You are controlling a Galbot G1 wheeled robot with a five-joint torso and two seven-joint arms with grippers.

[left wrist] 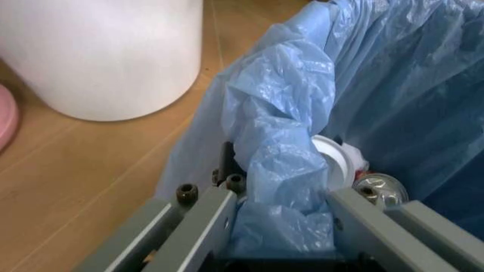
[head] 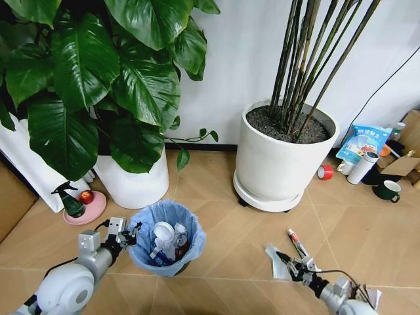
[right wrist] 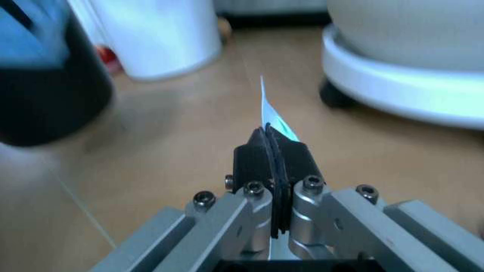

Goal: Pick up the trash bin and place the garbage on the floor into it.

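Left gripper point(head: 128, 234) clamps the left rim of the trash bin point(head: 165, 216), bin low over the floor point(head: 230, 223), already part filled. Right gripper point(head: 293, 264), near right, pinches a white scrap point(head: 275, 253), probably paper. Carry it left over the bin mouth before releasing; tube point(head: 296, 242) lies just beyond.

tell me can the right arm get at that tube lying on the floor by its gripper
Probably not yet: the right gripper is shut on a white scrap. The tube lies right beside it on bare floor, nothing blocking the way.
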